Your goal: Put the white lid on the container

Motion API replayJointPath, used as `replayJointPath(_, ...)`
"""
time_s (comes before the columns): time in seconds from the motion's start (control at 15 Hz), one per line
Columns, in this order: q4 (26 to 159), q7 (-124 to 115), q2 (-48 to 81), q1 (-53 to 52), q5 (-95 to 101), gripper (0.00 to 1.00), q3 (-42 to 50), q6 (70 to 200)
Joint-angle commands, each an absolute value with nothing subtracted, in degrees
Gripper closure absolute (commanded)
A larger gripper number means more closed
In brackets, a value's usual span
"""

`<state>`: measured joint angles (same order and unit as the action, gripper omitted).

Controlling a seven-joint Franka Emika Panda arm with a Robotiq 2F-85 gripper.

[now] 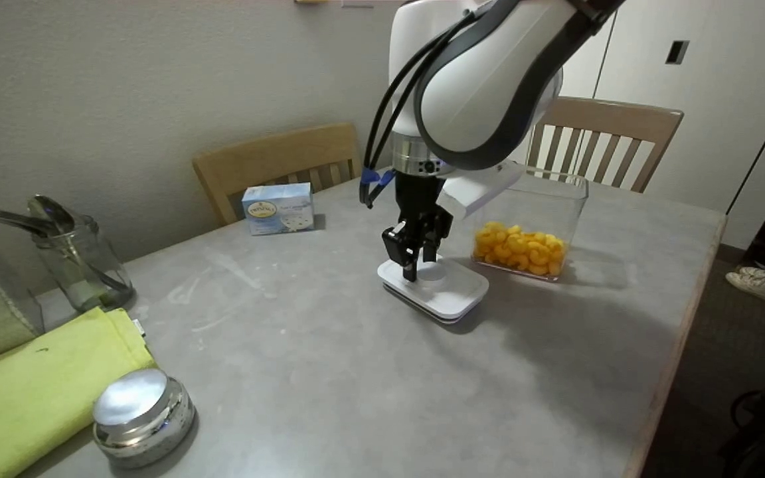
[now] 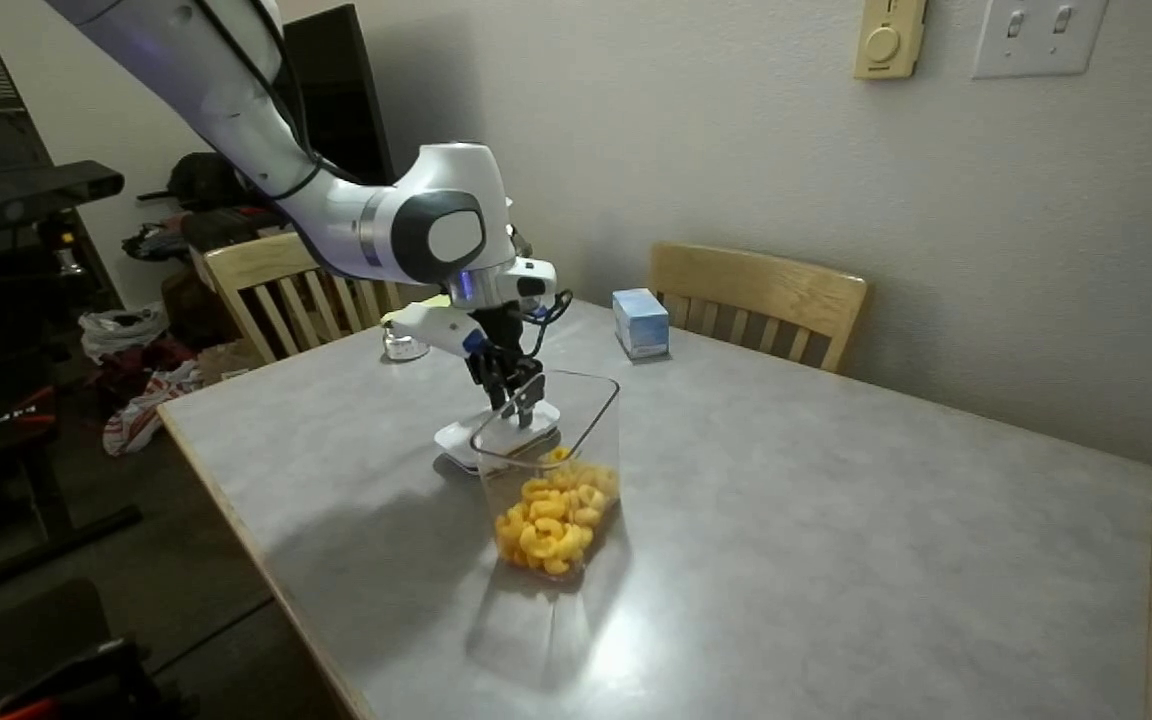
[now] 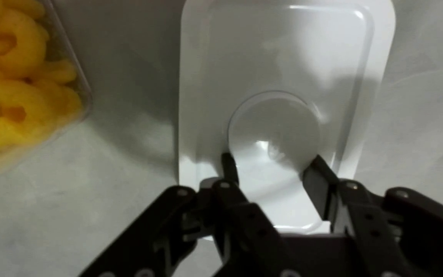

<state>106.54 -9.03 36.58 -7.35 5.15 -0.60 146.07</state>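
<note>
Preferably, centre your pincer (image 3: 271,166) squarely on button (image 3: 274,129) of lid (image 1: 447,291) before lifting; then rise straight, keep lid level, turn it slightly to match container (image 1: 535,202), slanted in wrist view; lower only once edges line up all round; lid looks to rest on table (image 1: 329,372), directly under your pincer, near container but apart; fingers (image 3: 319,188) stand spread astride button; whether they squeeze it, views leave unclear.

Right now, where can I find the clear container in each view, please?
In an exterior view: clear container, right of centre.
In an exterior view: clear container, just below centre.
In the wrist view: clear container, upper left, cut off.
Shared landmark: white lid, in all three.
</note>
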Motion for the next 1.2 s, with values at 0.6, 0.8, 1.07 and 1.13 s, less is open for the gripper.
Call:
replayJointPath(0.6,108.07,-8.34,33.89,-8.18,6.61,0.78,0.76,146.86)
replayJointPath(0.8,108.06,-7.84,32.11,-8.71,8.79,0.78,1.20,146.24)
replayJointPath(1.07,107.37,-5.53,28.82,-8.43,11.19,0.78,0.63,144.04)
replayJointPath(1.13,107.24,-4.13,27.81,-8.09,11.35,0.78,0.22,143.39)
